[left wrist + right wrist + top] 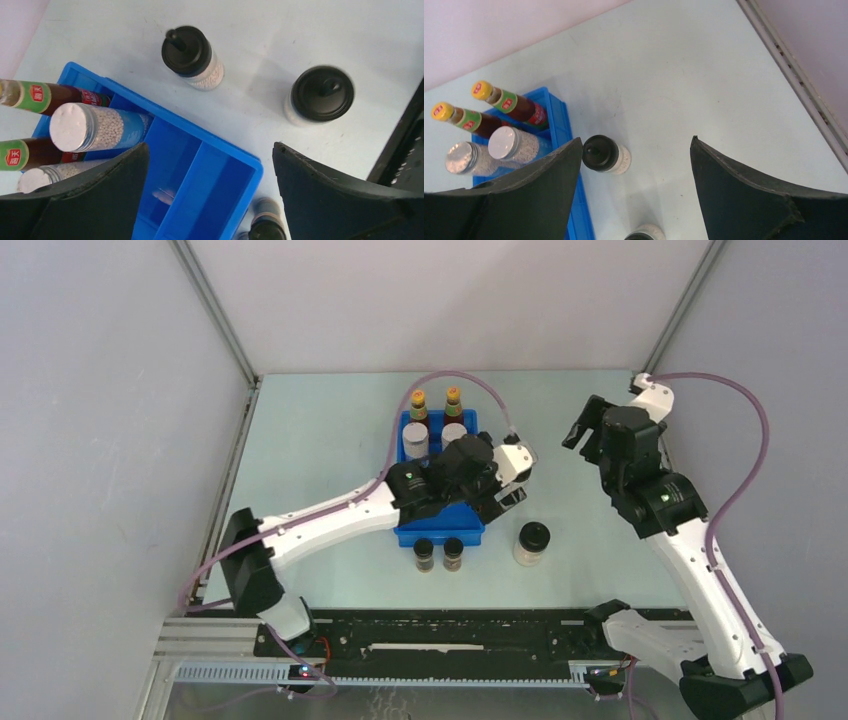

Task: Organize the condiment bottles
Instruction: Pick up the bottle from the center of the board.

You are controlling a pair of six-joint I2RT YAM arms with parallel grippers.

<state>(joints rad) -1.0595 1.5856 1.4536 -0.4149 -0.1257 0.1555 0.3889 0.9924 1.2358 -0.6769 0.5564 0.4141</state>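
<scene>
Two red sauce bottles with yellow caps (pixel 418 406) (pixel 453 403) and two grey-lidded jars (pixel 415 441) (pixel 454 432) stand in the far compartments of the blue tray (pixel 438 533). Two tiny dark jars (pixel 424 554) (pixel 453 553) stand on the table in front of the tray. One pale black-lidded jar (pixel 531 542) stands right of the tray. The other (pixel 192 55) (pixel 604 154) stands beside the tray's right wall, hidden under my left arm in the top view. My left gripper (pixel 497 490) (pixel 210 185) is open and empty above the tray's near right part. My right gripper (pixel 590 430) (pixel 636 175) is open and empty, held high to the right.
The tray's near compartments (pixel 200 185) hold nothing. White walls with metal rails (pixel 215 310) enclose the table on the left, back and right. The arm bases and a black rail (pixel 450 635) line the near edge.
</scene>
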